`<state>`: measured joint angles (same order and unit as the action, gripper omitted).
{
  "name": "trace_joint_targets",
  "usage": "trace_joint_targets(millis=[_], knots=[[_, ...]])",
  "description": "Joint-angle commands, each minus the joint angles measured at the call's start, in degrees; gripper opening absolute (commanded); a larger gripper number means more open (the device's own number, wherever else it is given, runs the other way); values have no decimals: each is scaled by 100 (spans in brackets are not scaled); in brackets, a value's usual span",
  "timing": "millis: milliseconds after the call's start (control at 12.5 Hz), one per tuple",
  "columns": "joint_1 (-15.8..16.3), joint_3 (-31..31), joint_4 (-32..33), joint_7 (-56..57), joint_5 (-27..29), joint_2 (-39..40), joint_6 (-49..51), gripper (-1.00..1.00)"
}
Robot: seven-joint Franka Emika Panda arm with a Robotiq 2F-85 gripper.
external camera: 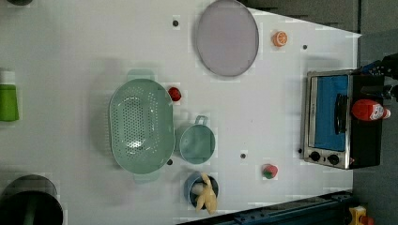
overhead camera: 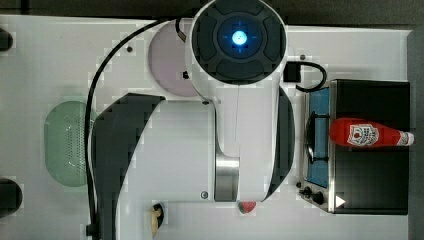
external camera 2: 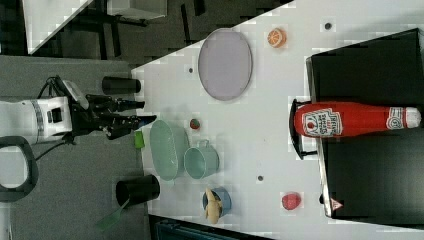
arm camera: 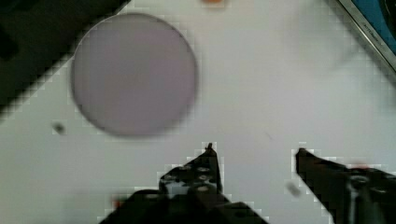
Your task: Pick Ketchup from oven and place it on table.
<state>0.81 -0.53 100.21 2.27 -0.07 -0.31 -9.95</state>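
Observation:
The ketchup point(overhead camera: 365, 134) point(external camera: 368, 110) point(external camera 2: 350, 119), a red bottle with a white label, rests on the black top of the oven point(overhead camera: 370, 175) point(external camera: 328, 117) point(external camera 2: 370, 60). Its white cap points to the top view's right. The oven's blue door is closed. My gripper point(external camera 2: 142, 112) point(arm camera: 254, 149) is open with nothing between its fingers. It hangs far from the oven, at the right view's left, over the white table point(overhead camera: 60, 65) point(external camera: 70, 56) point(external camera 2: 280, 100) point(arm camera: 261, 84). In the wrist view the lilac plate point(arm camera: 133, 74) lies beyond the fingertips.
On the table sit a lilac plate point(external camera: 227, 37), a green colander point(external camera: 138, 124), a teal cup point(external camera: 197, 143), a blue bowl with a banana point(external camera: 204, 190), two strawberries point(external camera: 174, 93) point(external camera: 269, 171) and an orange slice point(external camera: 279, 38). My arm point(overhead camera: 235, 100) covers the table's middle in the top view.

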Motion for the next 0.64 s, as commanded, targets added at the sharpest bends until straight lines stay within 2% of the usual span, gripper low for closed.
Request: trace_joint_targets(millis=[80,240,640], knots=[[-160,-74,526,299,-96,-1783,1227,59],[-170,-93,527,299,-101,-1773,1199,99],[-396,-666,525,299,-171,-1484,800,100]])
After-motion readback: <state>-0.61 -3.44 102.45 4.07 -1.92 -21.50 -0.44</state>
